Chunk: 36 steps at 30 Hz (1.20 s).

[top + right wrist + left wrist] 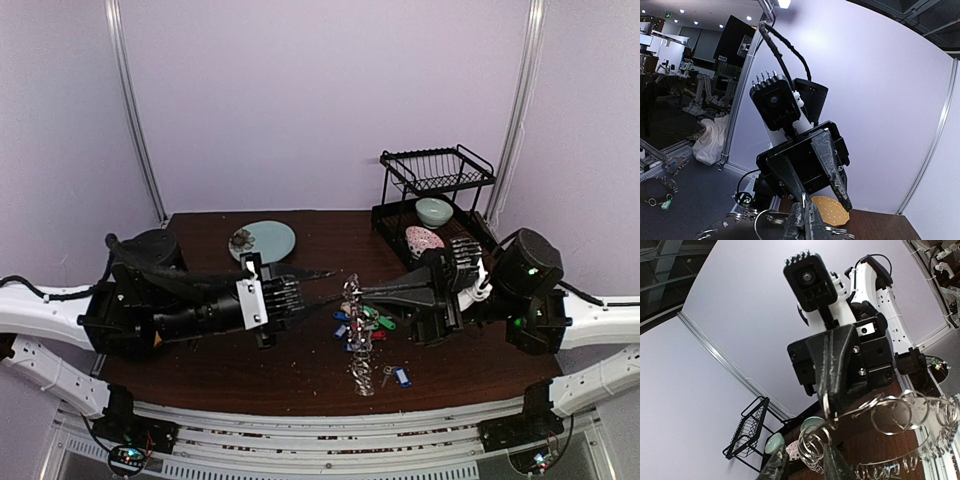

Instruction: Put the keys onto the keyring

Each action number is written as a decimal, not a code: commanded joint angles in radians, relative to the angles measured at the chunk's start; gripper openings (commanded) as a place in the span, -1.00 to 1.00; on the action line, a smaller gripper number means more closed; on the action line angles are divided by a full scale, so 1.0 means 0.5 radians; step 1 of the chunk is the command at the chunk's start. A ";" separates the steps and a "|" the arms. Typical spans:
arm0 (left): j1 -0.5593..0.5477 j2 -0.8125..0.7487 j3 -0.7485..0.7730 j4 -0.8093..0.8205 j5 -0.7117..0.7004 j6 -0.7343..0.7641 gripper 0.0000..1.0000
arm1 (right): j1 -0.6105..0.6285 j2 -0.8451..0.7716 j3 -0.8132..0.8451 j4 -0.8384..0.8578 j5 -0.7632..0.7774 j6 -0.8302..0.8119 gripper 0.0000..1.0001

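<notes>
keyring [360, 372] held upright over the table [220, 365] middle, tagged keys [370, 322] lying beneath, left wrist view shows right tool [829, 406] pressed together pinching its wire, right wrist view shows left tool [825, 201] spread

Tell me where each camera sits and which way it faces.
Top external: above and behind, looking down on the table; both arms show, left pincer and right pincer meeting at the keyring.
Left wrist: on the left arm, looking up at the right pincer, shut on the keyring; left fingers at bottom.
Right wrist: on the right arm, facing the open left pincer; right fingers at bottom.
Shared: top and left wrist both show the dish rack.
</notes>
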 commanded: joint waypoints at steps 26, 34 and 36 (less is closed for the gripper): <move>0.002 0.192 -0.137 0.917 0.286 -0.409 -0.74 | -0.003 0.118 -0.096 0.751 0.067 0.297 -1.00; 0.003 0.204 -0.149 0.964 0.299 -0.420 -0.74 | -0.002 0.105 -0.107 0.712 0.082 0.265 -1.00; 0.002 0.201 -0.148 0.954 0.294 -0.416 -0.89 | -0.004 0.100 -0.109 0.693 0.085 0.259 -1.00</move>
